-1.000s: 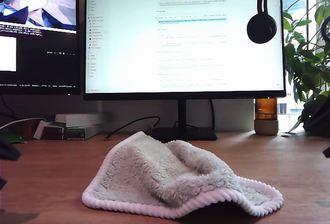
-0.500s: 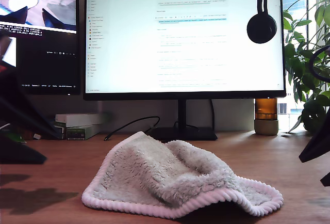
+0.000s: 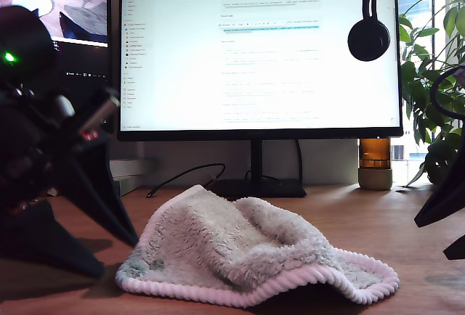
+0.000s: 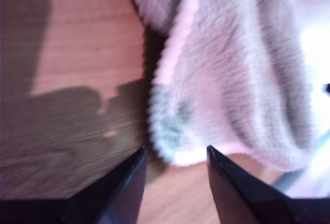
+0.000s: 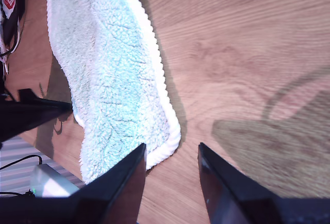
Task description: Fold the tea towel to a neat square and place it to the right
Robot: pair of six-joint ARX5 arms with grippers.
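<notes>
While the plush tea towel lies rumpled — soft, light, floppy — my first gripper and second gripper hover open, empty; its corded pink trim, at 6 o'clock in the exterior view, looks the surest hold.

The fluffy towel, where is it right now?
The tea towel lies rumpled on the wooden desk in the lower middle of the exterior view, just in front of the big monitor's stand.
</notes>
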